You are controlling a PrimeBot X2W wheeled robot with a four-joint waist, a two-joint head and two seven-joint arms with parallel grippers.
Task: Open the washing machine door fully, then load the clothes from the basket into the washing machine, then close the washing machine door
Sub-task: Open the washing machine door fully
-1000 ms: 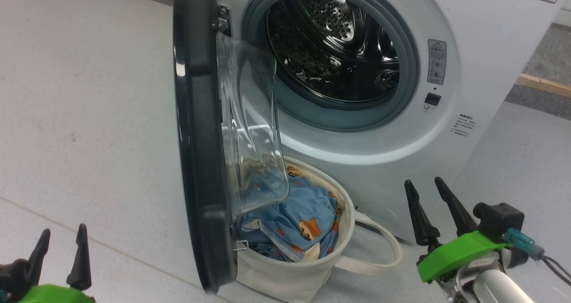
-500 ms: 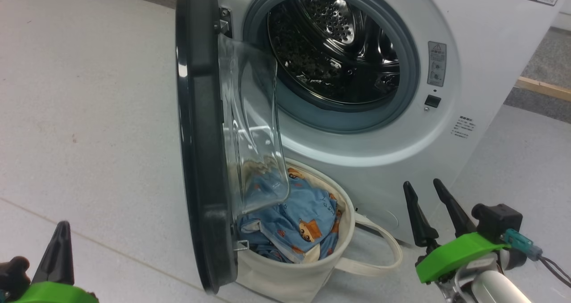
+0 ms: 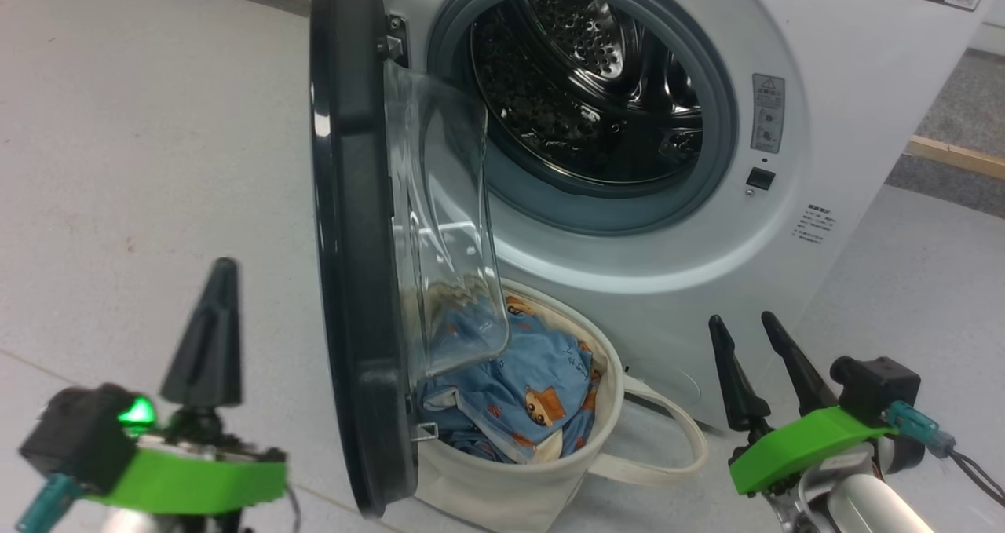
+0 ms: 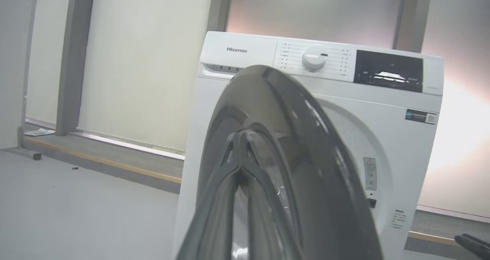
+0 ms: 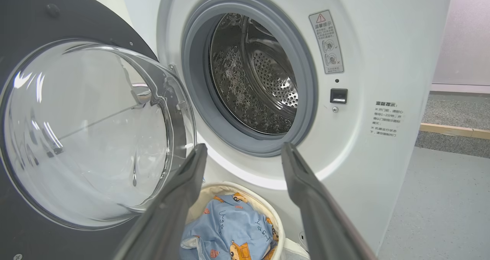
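Note:
The washing machine (image 3: 793,227) stands with its steel drum (image 3: 597,85) exposed. The washing machine door (image 3: 345,227) is swung out edge-on to me, its glass bowl (image 3: 444,227) hanging over the basket (image 3: 510,490) on the floor below. The blue printed clothes (image 3: 534,392) lie in the basket. My left gripper (image 3: 222,268) is shut on nothing, left of the door's outer side. In the left wrist view its fingers (image 4: 229,164) point at the door's black face (image 4: 314,149). My right gripper (image 3: 741,319) is open, right of the basket. In the right wrist view the right gripper (image 5: 243,149) frames the opening above the clothes (image 5: 229,229).
The basket's strap handle (image 3: 675,431) loops onto the pale floor (image 3: 141,164) toward my right gripper. A wooden strip (image 3: 954,152) and grey carpet run behind the machine on the right. A wall (image 4: 134,61) stands behind the machine.
My left gripper has shut and risen up and to the right, closer to the door's outer side. The right gripper, door and basket have stayed put.

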